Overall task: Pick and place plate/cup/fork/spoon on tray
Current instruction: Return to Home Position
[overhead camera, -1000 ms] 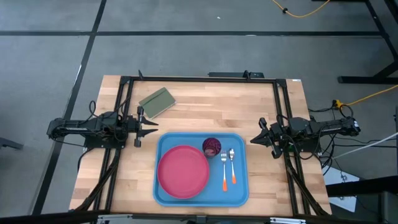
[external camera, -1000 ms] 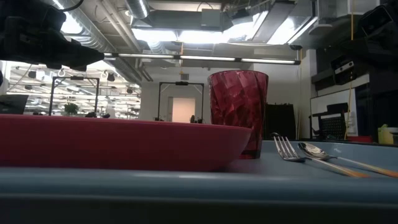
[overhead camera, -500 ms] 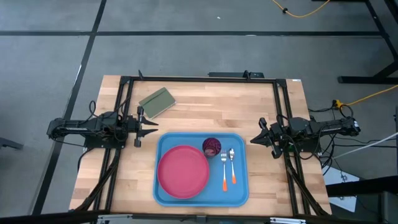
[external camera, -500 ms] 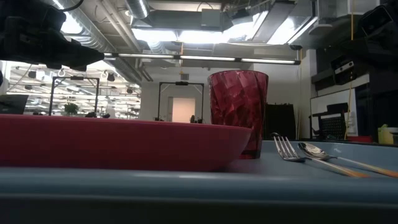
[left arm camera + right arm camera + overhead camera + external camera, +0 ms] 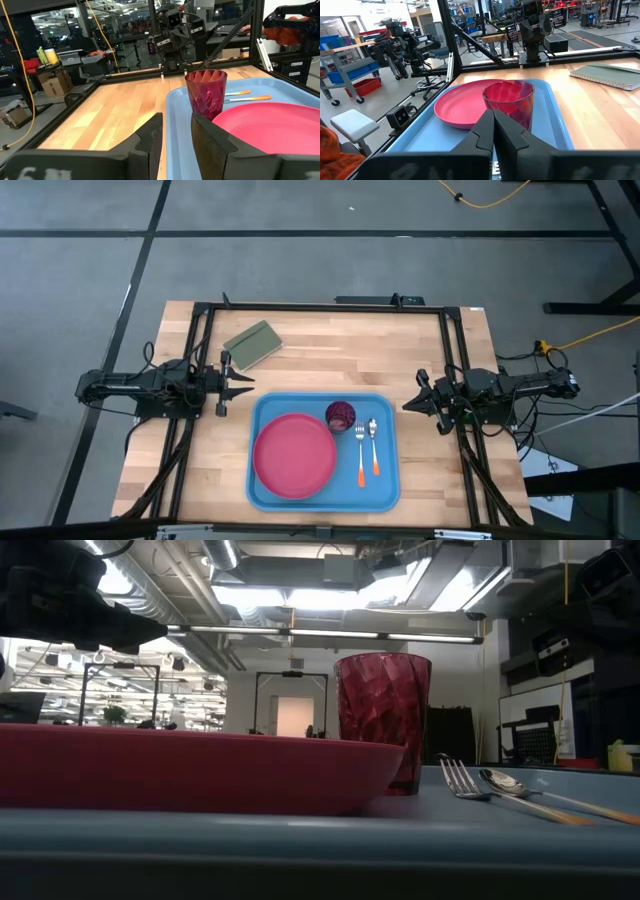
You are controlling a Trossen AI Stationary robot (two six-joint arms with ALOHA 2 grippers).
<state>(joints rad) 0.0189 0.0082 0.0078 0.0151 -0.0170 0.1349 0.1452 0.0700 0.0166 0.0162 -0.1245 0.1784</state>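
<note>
Stillness over the desk (image 5: 330,350), seen from above: nothing has shifted since the frames of a second ago, and both arms lie in the same spots at the desk's two sides. The blue tray (image 5: 385,492) sits at the near middle and carries all four pieces. The plate (image 5: 294,455) fills its left half, the cup (image 5: 340,416) stands at the top middle just beside the plate's rim, and the fork (image 5: 360,460) and the spoon (image 5: 373,442) lie side by side to the right of the cup. An olive-green notebook (image 5: 252,344) rests apart on the bare wood. The left claw (image 5: 240,392) points at the tray's upper left corner and the right claw (image 5: 407,406) at its upper right corner. Neither touches anything.

At desk height the scene is likewise unchanged. The plate (image 5: 200,770) spreads across the foreground on the tray (image 5: 320,850), the cup (image 5: 383,720) stands upright behind it, and the fork (image 5: 465,783) and the spoon (image 5: 510,783) lie flat to the right.

From the left wrist, the left claw (image 5: 177,117) shows a narrow gap between its fingers and holds nothing. Beyond it are the tray (image 5: 175,100), the cup (image 5: 206,92), the plate (image 5: 270,125) and the fork's orange handle (image 5: 255,98).

From the right wrist, the right claw (image 5: 493,117) has its fingers pressed together, empty, aimed at the cup (image 5: 509,100), with the plate (image 5: 460,105) behind it on the tray (image 5: 555,125) and the notebook (image 5: 607,75) farther off.
</note>
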